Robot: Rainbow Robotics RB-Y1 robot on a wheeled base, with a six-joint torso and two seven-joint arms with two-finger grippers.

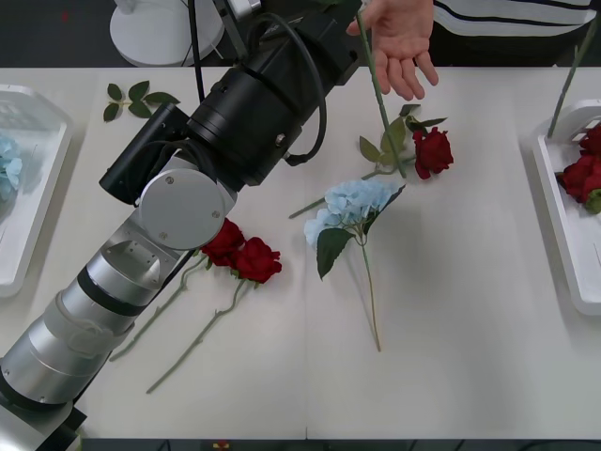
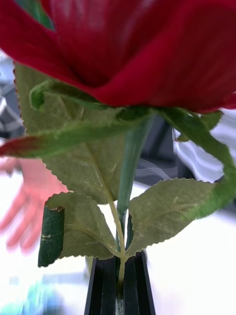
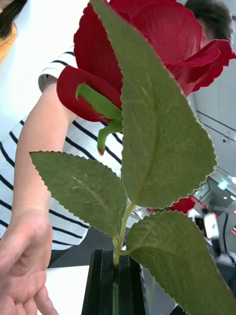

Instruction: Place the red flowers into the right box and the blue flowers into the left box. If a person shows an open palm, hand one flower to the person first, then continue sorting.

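Note:
My left gripper (image 3: 115, 283) is shut on the stem of a red flower (image 3: 147, 54), held up beside the person's open palm (image 1: 399, 42) at the table's far edge; its stem (image 1: 378, 99) hangs down over the table. My right gripper (image 2: 120, 288) is shut on another red flower (image 2: 142, 49), whose stem (image 1: 571, 75) slants above the right box (image 1: 563, 235). That box holds red flowers (image 1: 582, 174). The left box (image 1: 33, 216) holds a blue flower (image 1: 7, 164). On the table lie a blue flower (image 1: 352, 205), two red flowers (image 1: 242, 252) and one red flower (image 1: 432, 150).
My left arm (image 1: 178, 207) crosses the left half of the table, covering part of the two roses' stems. A loose green leaf sprig (image 1: 131, 97) lies at the far left. A white round base (image 1: 164, 33) stands beyond the table.

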